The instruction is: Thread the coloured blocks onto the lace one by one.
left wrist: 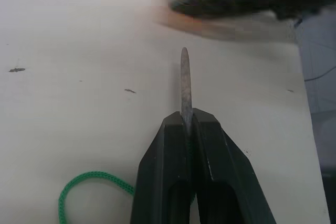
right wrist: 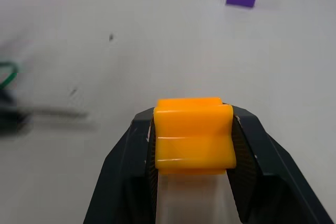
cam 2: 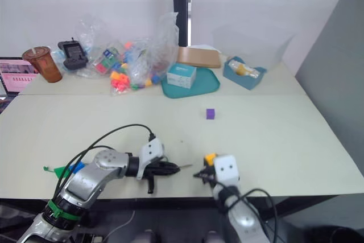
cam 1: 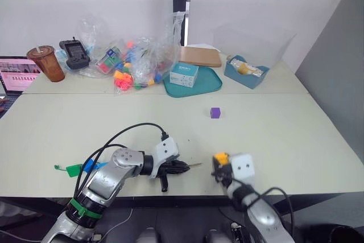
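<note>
My left gripper lies low over the table near its front edge, shut on the lace just behind its stiff needle tip. The tip points right toward the orange-yellow block, which my right gripper is shut on a short way off. The green cord loops back behind the left fingers. Its flat green tab rests at the left with a blue block beside it. A purple block sits alone mid-table, beyond both grippers.
Along the back stand a plastic bag of bright toy pieces, a teal tray with a small box, a blue bin, a drink cup and a laptop. The front table edge is close below the grippers.
</note>
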`<action>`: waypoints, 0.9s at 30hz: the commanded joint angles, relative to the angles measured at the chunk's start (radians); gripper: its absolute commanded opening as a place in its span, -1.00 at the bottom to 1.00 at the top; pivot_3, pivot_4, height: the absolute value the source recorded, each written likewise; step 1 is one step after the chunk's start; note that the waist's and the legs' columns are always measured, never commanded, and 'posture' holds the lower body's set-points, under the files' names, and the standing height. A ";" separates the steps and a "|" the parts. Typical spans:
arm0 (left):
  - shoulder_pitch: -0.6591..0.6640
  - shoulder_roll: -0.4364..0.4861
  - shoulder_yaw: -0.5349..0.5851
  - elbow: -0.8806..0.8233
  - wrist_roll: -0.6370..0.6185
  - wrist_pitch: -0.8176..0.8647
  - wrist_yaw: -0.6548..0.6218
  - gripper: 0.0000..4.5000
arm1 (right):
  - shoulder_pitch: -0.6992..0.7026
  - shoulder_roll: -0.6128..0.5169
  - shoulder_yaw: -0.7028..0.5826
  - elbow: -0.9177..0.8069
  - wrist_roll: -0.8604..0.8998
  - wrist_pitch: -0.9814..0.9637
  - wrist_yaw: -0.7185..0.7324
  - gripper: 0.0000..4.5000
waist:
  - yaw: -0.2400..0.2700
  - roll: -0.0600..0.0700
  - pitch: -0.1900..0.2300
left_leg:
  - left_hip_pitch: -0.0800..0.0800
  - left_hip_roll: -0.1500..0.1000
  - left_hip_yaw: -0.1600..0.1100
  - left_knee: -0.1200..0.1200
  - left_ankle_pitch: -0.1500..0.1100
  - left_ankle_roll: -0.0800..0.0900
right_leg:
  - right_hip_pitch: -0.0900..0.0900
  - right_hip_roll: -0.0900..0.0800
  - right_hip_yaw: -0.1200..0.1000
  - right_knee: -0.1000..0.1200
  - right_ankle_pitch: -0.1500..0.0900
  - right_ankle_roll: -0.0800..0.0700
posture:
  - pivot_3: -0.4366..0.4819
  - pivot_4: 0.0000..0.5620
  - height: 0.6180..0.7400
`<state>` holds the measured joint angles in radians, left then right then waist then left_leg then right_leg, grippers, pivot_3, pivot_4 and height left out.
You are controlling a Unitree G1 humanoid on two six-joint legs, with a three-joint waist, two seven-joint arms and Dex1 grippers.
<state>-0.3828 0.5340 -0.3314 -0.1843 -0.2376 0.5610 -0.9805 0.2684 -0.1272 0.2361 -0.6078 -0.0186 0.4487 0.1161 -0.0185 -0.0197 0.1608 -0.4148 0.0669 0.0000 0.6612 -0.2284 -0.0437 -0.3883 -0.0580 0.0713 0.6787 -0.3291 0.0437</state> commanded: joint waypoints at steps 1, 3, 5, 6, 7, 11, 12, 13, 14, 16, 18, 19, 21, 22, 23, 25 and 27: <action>-0.017 -0.007 0.003 -0.009 -0.007 -0.025 -0.013 -1.00 | 0.025 0.002 0.029 -0.046 -0.009 0.036 -0.006 -0.47 | 0.000 0.000 0.000 | 0.000 0.000 0.000 0.000 0.000 0.000 | 0.000 0.000 0.000 0.000 0.000 0.000 | -0.05 -0.47 1.00; -0.022 -0.006 0.004 -0.006 -0.008 -0.025 -0.017 -1.00 | 0.028 0.010 0.043 -0.026 -0.007 0.064 -0.010 -0.47 | 0.000 0.000 0.000 | 0.000 0.000 -0.001 0.000 0.000 0.000 | 0.000 0.001 -0.001 0.001 0.000 0.000 | -0.05 -0.47 1.00; -0.022 -0.004 0.005 -0.005 -0.007 -0.027 -0.021 -1.00 | 0.019 0.017 0.056 -0.005 -0.001 0.091 -0.009 -0.47 | 0.000 0.000 0.000 | 0.000 0.001 -0.001 0.000 0.000 0.000 | 0.000 0.001 -0.001 0.000 0.000 0.000 | -0.05 -0.47 1.00; -0.021 -0.003 0.004 -0.005 -0.006 -0.028 -0.023 -1.00 | 0.014 0.019 0.060 0.005 -0.005 0.095 -0.010 -0.47 | 0.000 -0.001 -0.001 | 0.000 0.000 -0.001 0.000 0.000 0.000 | 0.000 0.001 -0.001 0.000 0.000 0.000 | -0.05 -0.47 1.00; -0.021 -0.001 0.003 -0.004 -0.005 -0.029 -0.025 -1.00 | 0.009 0.024 0.059 0.010 -0.004 0.094 -0.013 -0.47 | 0.000 -0.001 -0.001 | 0.000 0.001 -0.001 0.000 0.000 0.000 | 0.000 0.001 -0.001 0.000 0.000 0.000 | -0.05 -0.47 1.00; -0.020 0.002 0.004 -0.005 -0.003 -0.029 -0.028 -1.00 | -0.005 0.033 0.012 -0.022 0.009 0.052 -0.018 0.16 | 0.001 -0.001 -0.001 | 0.001 0.001 -0.001 0.000 0.000 0.000 | 0.000 0.001 -0.001 0.000 0.000 0.000 | -0.05 -0.47 1.00; -0.019 0.002 0.004 -0.005 -0.003 -0.029 -0.028 -1.00 | -0.008 0.032 0.003 -0.032 0.014 0.046 -0.015 0.31 | 0.002 -0.001 -0.001 | 0.000 0.001 -0.001 0.000 0.000 0.000 | 0.000 0.001 -0.001 0.000 0.000 0.000 | -0.05 -0.47 1.00; -0.019 0.003 0.004 -0.006 -0.004 -0.029 -0.028 -1.00 | -0.012 0.025 -0.004 -0.043 0.026 0.048 0.001 0.46 | 0.002 -0.001 -0.001 | 0.000 0.001 -0.001 0.000 0.000 0.000 | 0.000 0.001 -0.001 0.000 0.000 0.000 | -0.05 -0.47 1.00; -0.016 0.003 0.003 -0.008 -0.003 -0.030 -0.028 -1.00 | -0.020 0.004 -0.023 -0.061 0.053 0.056 0.036 0.62 | 0.003 -0.001 -0.001 | 0.000 0.000 -0.001 0.000 0.000 0.000 | 0.000 0.001 -0.001 0.000 0.000 0.000 | -0.05 -0.47 1.00; -0.012 0.002 0.001 -0.014 -0.003 -0.030 -0.027 -1.00 | -0.042 -0.056 -0.071 -0.093 0.100 0.071 0.111 0.91 | 0.004 -0.001 -0.001 | 0.000 0.000 -0.001 0.000 0.000 0.000 | 0.000 0.001 -0.001 0.000 0.000 0.000 | -0.05 -0.47 1.00; -0.010 0.000 0.000 -0.021 -0.004 -0.026 -0.024 -1.00 | -0.083 -0.135 -0.144 -0.122 0.183 0.100 0.209 0.98 | 0.004 -0.001 -0.001 | 0.000 0.000 -0.001 0.000 0.000 0.000 | 0.000 0.000 -0.001 0.000 0.000 0.000 | -0.05 -0.47 1.00; -0.009 -0.001 -0.001 -0.023 -0.004 -0.025 -0.023 -1.00 | -0.102 -0.169 -0.171 -0.132 0.222 0.114 0.251 0.98 | 0.004 -0.001 -0.001 | 0.000 0.000 -0.001 0.000 0.000 0.000 | 0.001 0.000 -0.001 0.000 0.000 0.000 | -0.05 -0.47 1.00; -0.006 0.002 0.000 -0.028 -0.005 -0.025 -0.024 -1.00 | -0.156 -0.276 -0.229 -0.145 0.355 0.181 0.391 0.98 | 0.005 -0.001 -0.001 | 0.000 0.000 -0.001 0.000 0.000 0.000 | 0.001 0.000 -0.001 0.000 0.000 0.000 | -0.05 -0.47 1.00; -0.004 0.006 0.001 -0.031 -0.007 -0.025 -0.026 -1.00 | -0.187 -0.344 -0.253 -0.142 0.430 0.225 0.478 0.98 | 0.005 -0.001 -0.001 | 0.000 0.000 -0.001 0.000 0.000 0.000 | 0.001 0.001 -0.001 0.000 0.000 0.000 | -0.05 -0.47 1.00; -0.002 0.010 0.002 -0.034 -0.008 -0.025 -0.029 -1.00 | -0.221 -0.416 -0.274 -0.133 0.503 0.272 0.562 0.98 | 0.005 -0.001 0.000 | 0.000 0.000 -0.001 0.000 0.000 0.000 | 0.001 0.001 -0.001 0.000 0.000 0.000 | -0.05 -0.47 1.00; 0.000 0.017 0.001 -0.037 -0.006 -0.029 -0.034 -1.00 | -0.304 -0.528 -0.298 -0.071 0.574 0.307 0.677 0.98 | 0.004 -0.002 0.000 | 0.001 0.000 -0.001 0.000 0.000 0.000 | 0.002 0.000 -0.001 0.000 0.000 0.000 | -0.05 -0.47 1.00; 0.004 0.023 0.003 -0.044 -0.008 -0.027 -0.034 -1.00 | -0.413 -0.621 -0.280 0.024 0.611 0.307 0.810 0.98 | 0.003 -0.002 0.000 | 0.001 0.000 -0.002 0.001 0.000 0.001 | 0.002 0.001 -0.001 0.000 0.000 0.000 | -0.05 -0.47 1.00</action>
<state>-0.3802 0.5517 -0.3346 -0.1869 -0.2372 0.5442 -1.0065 -0.0814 -0.7043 -0.0337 -0.6327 0.5414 0.7571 0.8131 -0.0153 -0.0212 0.1606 -0.4137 0.0666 -0.0014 0.6618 -0.2280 -0.0430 -0.3862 -0.0574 0.0705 0.6785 -0.3291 0.0434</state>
